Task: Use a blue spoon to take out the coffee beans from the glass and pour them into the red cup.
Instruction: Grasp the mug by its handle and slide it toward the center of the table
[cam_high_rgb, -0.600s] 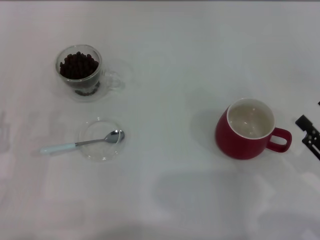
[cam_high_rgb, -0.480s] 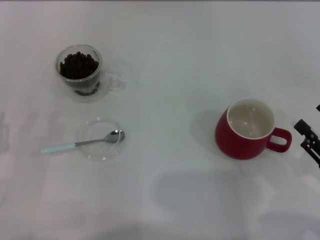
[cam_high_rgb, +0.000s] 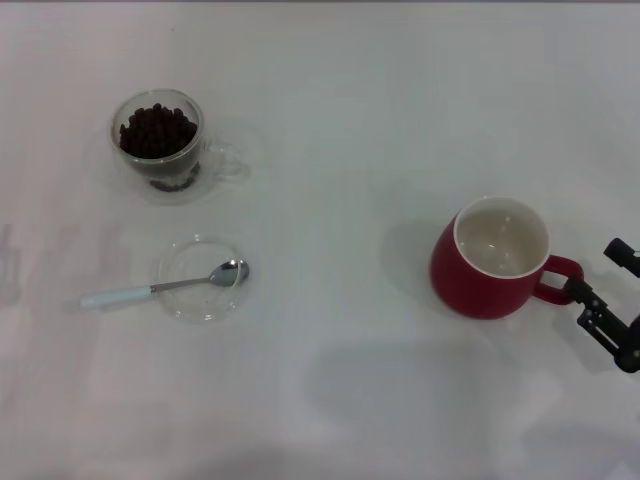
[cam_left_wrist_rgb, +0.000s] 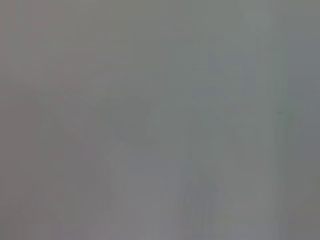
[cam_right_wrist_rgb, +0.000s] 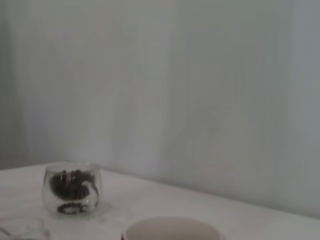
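Note:
The glass (cam_high_rgb: 160, 145) stands at the far left of the white table, filled with dark coffee beans (cam_high_rgb: 157, 130), its handle pointing right. Nearer to me, the blue spoon (cam_high_rgb: 165, 287) lies with its metal bowl resting in a flat clear dish (cam_high_rgb: 200, 305) and its pale handle pointing left. On the right stands the red cup (cam_high_rgb: 492, 260), white inside and holding nothing, with its handle to the right. My right gripper (cam_high_rgb: 597, 272) is open at the right edge, with one fingertip at that handle. The right wrist view shows the glass (cam_right_wrist_rgb: 72, 190) and the red cup's rim (cam_right_wrist_rgb: 172, 229). My left gripper is out of view.
The white table (cam_high_rgb: 340, 120) stretches between the glass and the red cup. The left wrist view shows only a featureless grey surface. A pale wall rises behind the table in the right wrist view.
My right gripper has moved in from the right edge, down and toward the red cup's handle. The cup, glass and spoon have not moved.

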